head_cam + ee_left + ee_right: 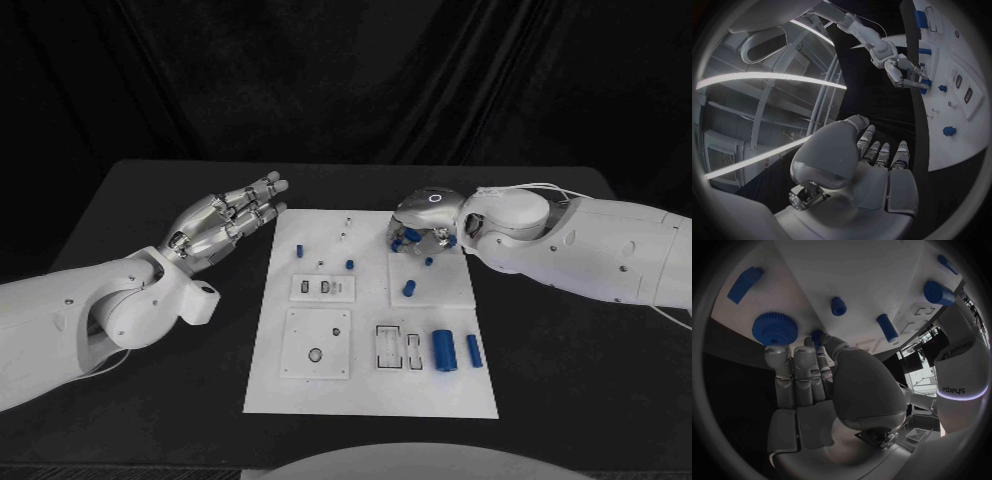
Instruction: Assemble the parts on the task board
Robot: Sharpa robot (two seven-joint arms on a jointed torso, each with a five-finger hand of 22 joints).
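"sharpa" reads on the robot beside the task board [848, 270].

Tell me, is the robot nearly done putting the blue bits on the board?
Not nearly. Some blue pegs already stand in the task board. The right hand is working at a small peg beside the gear. The left hand is open. Two cylinders still lie loose.

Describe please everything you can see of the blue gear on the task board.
The blue gear is a round, toothed wheel of what looks like blue plastic, with fine teeth around its rim. It sits near the far right edge of the white task board, under the right hand. In the right wrist view the hand's fingers reach up to it; whether they actually touch it cannot be told. Nothing else rests on it.
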